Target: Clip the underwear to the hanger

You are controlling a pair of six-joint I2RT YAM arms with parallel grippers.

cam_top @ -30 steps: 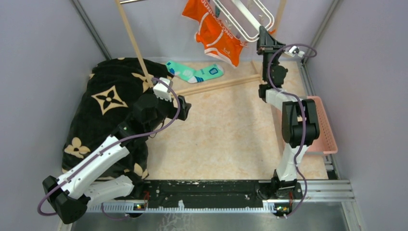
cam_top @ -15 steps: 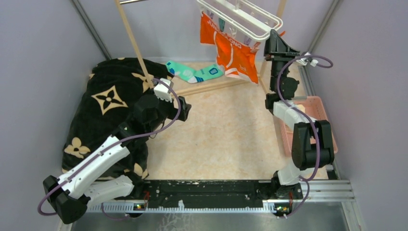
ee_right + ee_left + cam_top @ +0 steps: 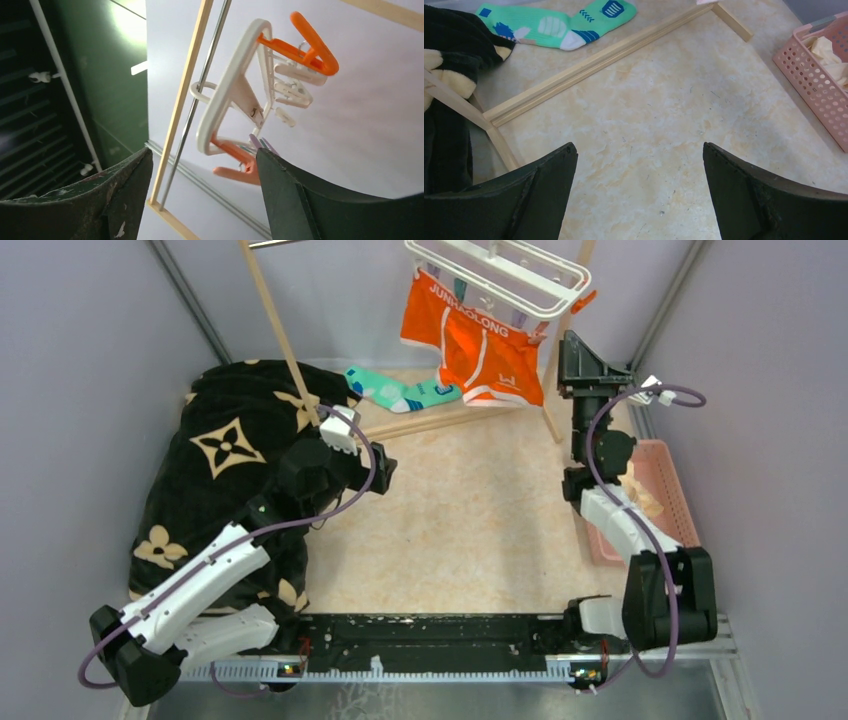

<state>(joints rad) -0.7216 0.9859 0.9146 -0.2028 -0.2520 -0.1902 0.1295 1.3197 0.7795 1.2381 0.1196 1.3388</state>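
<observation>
Top view: underwear (image 3: 478,345) hangs, apparently clipped, beneath hanger (image 3: 500,275) at the far edge of the tabletop (image 3: 480,510), right of centre. Right hand (image 3: 580,352) is just beside it, apart.

Left wrist: left hand (image 3: 639,150) spread, empty.

Right wrist: right hand spread, empty, facing the hanger on its bar (image 3: 200,95).

Clipping judged complete. The next move calls for a clear withdrawal, no snagging.

The underwear (image 3: 480,345) is soft matt orange cloth, the hanger (image 3: 231,77) is smooth glossy white plastic, the rack (image 3: 594,62) is pale bare wood with a shiny metal bar (image 3: 200,90), the basket (image 3: 814,85) is matt pink plastic, and the tabletop (image 3: 664,130) looks smooth and faintly marbled.
</observation>
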